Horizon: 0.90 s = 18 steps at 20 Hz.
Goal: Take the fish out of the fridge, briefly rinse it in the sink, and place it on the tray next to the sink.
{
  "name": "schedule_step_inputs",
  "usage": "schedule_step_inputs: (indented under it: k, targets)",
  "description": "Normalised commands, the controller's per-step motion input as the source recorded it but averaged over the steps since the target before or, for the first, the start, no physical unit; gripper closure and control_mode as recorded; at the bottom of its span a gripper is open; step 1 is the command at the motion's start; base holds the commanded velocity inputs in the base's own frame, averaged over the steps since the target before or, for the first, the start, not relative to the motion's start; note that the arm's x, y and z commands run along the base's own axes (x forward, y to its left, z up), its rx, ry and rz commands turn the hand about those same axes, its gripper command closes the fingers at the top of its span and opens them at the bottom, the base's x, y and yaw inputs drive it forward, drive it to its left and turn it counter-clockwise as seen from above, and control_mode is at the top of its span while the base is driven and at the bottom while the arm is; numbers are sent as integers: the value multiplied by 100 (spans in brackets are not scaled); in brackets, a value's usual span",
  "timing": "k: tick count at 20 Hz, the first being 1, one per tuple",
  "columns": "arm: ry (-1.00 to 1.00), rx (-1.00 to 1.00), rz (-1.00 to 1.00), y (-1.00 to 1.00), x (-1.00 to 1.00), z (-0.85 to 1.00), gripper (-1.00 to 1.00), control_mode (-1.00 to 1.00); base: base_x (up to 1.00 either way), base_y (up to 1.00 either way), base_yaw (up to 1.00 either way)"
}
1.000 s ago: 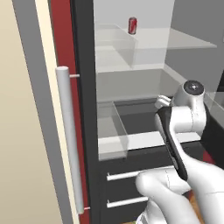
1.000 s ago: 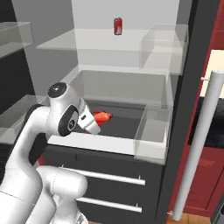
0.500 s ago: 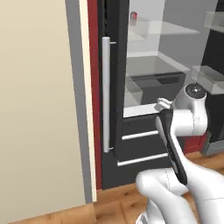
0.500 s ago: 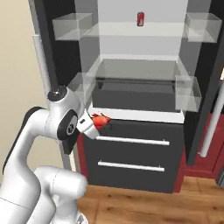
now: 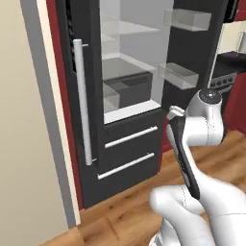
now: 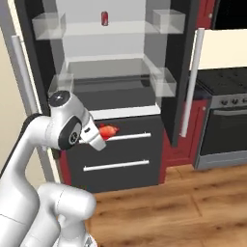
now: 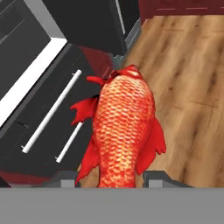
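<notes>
The pincer (image 7: 112, 177) clamps the fish (image 7: 122, 127), which juts ahead. The open fridge (image 6: 116, 96) lies beyond, so the rinse comes next.

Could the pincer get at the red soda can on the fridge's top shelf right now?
Probably not: the pincer is shut on the fish, low before the drawers, with the soda can high and deep inside the fridge.

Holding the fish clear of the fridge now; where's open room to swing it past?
Open wood floor lies in front of the fridge drawers and the stove. It is tighter by the right door and its handle. The claw grips the fish.
</notes>
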Motion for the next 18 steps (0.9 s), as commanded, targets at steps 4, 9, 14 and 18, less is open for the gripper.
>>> schedule_step_inputs:
  k: [4, 9, 14, 18]
  targets:
    - [0, 0, 0, 0, 0, 0, 100, 100, -30, -24, -89]
    - [0, 0, 0, 0, 0, 0, 100, 100, -24, -44, -85]
    - [0, 0, 0, 0, 0, 0, 100, 100, 16, -69, -67]
    - [0, 0, 0, 0, 0, 0, 100, 100, 49, -96, -62]
